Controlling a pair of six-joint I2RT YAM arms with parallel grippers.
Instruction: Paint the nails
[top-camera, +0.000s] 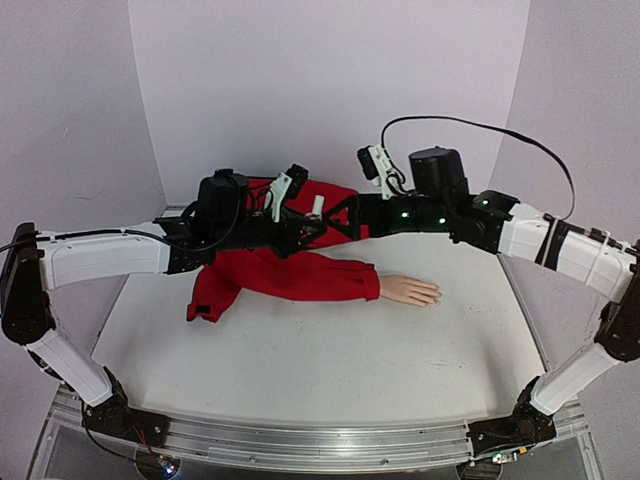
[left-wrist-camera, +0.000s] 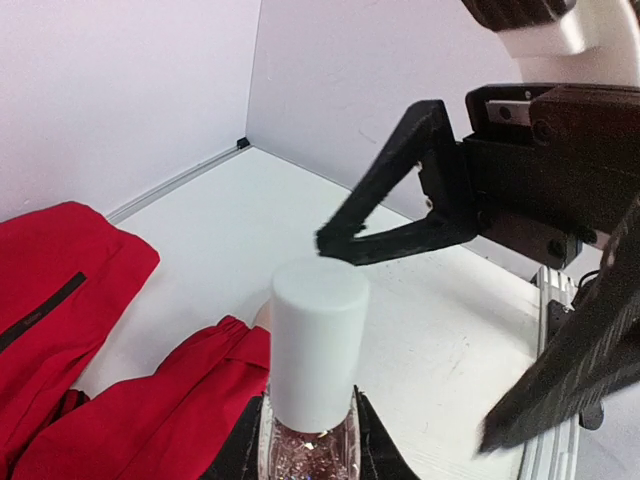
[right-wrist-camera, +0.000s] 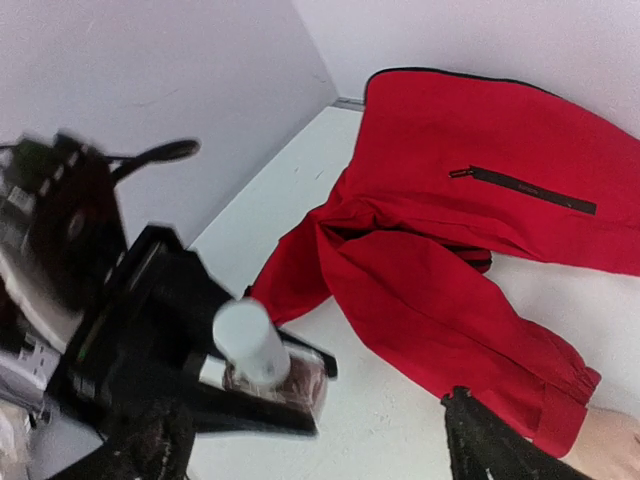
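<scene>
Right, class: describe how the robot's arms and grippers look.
The left arm and right arm have white shells with black joints. A black cable loops over the right one. The left gripper and right gripper are black; the right's fingers are open triangles.

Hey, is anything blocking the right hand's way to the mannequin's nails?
Nothing visible. The mannequin's fingers lie bare on the table, past the red sleeve. The right hand stands open beside the capped bottle that the left hand holds, farther back and left of them in the top view.
</scene>
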